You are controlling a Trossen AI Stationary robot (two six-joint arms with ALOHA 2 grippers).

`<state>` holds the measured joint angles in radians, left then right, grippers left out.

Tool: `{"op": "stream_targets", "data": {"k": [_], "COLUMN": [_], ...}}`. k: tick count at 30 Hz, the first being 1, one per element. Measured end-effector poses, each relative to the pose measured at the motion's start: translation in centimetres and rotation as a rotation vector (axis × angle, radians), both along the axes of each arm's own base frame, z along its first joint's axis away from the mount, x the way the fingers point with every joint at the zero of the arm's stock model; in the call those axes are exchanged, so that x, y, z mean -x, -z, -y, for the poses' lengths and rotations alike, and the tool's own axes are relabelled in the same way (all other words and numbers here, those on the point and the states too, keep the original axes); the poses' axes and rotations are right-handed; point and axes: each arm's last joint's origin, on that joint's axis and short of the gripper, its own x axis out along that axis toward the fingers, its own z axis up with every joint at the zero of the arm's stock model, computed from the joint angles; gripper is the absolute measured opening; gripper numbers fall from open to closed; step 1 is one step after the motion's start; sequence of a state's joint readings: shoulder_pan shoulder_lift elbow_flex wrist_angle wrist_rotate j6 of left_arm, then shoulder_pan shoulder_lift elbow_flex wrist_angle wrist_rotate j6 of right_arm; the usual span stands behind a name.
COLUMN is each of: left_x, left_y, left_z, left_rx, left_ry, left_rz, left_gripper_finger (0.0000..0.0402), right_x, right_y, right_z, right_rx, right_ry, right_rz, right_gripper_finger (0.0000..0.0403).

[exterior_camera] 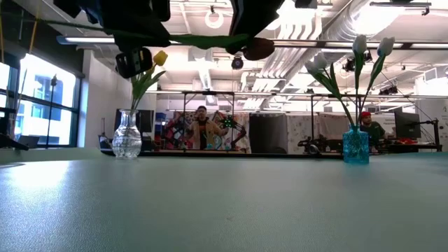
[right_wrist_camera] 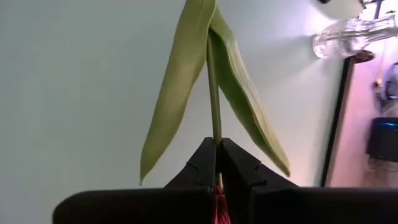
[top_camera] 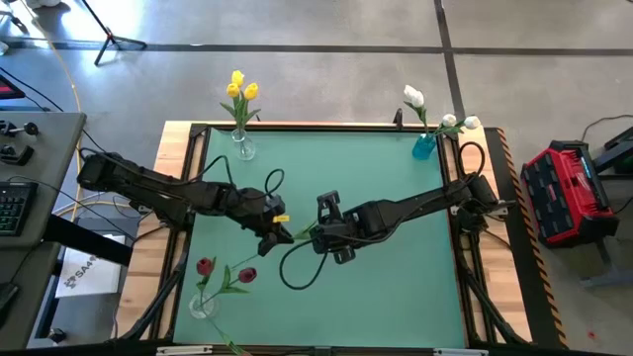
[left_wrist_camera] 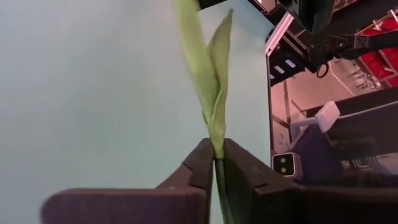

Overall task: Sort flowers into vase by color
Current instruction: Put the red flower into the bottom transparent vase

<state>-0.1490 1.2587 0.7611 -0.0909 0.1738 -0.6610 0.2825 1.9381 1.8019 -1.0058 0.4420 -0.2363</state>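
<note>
A dark red tulip is held in the air over the table's middle, between my two grippers. In the low view its green stem point(exterior_camera: 203, 40) runs about level, with the dark red head point(exterior_camera: 259, 47) at one end. From above only a bit of green point(top_camera: 304, 232) shows between my left gripper point(top_camera: 287, 235) and my right gripper point(top_camera: 318, 233). Both are shut on the stem. A clear vase point(top_camera: 242, 146) at the far left holds yellow tulips. White tulips stand in a blue vase point(top_camera: 424, 146) at the far right. A clear vase point(top_camera: 201, 307) at the near left holds two red tulips. My left gripper point(left_wrist_camera: 216, 165) pinches the stem point(left_wrist_camera: 219, 186) between its two fingers, just below where the leaves start. The stem runs along the fingers, and the leaves reach out past their tips. The flower is clear of the table. My right gripper point(right_wrist_camera: 217, 149) pinches the stem point(right_wrist_camera: 215, 134) between its two fingers, close to the red head point(right_wrist_camera: 217, 211), which sits back between them. The stem runs along the fingers, and its two leaves spread beyond the tips. The flower hangs clear of the table.
The green mat point(top_camera: 396, 277) has bare room on its right and far sides. A red tool case point(top_camera: 564, 193) stands on the floor to the right. In the low view, two people are beyond the far edge, one between the clear vase point(exterior_camera: 127, 136) and the blue vase point(exterior_camera: 355, 147), one behind the blue vase.
</note>
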Motion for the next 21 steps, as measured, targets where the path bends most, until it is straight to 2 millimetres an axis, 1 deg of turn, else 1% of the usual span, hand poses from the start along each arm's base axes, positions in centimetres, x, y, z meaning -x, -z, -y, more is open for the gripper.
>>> {"op": "stream_targets", "data": {"k": [2,9,13,16,21], "left_x": [0.0,0.0,0.0,0.1,1.0], "left_y": [0.0,0.0,0.0,-0.2,-1.8], "left_z": [-0.3,-0.5,-0.5,-0.5,-1.0], "left_rx": [0.012,-0.012,-0.024,-0.040,-0.120], "left_ry": [0.008,0.040,0.058,0.054,-0.022], "left_rz": [-0.006,0.007,0.014,0.029,0.111], "left_gripper_finger": [0.0007,0.0003,0.0001,0.0001,0.0001], "right_x": [0.0,0.1,0.0,0.1,0.3], "right_y": [0.0,-0.1,-0.9,-2.5,-6.9], "right_z": [0.0,-0.1,-0.2,-0.1,0.9], "right_rx": [0.026,0.081,0.036,-0.033,-0.151], "right_ry": [-0.003,-0.004,0.045,0.127,0.331], "right_rz": [0.000,0.009,0.042,0.098,0.253], "right_gripper_finger": [0.0001,0.0003,0.0028,0.0062,0.0125]}}
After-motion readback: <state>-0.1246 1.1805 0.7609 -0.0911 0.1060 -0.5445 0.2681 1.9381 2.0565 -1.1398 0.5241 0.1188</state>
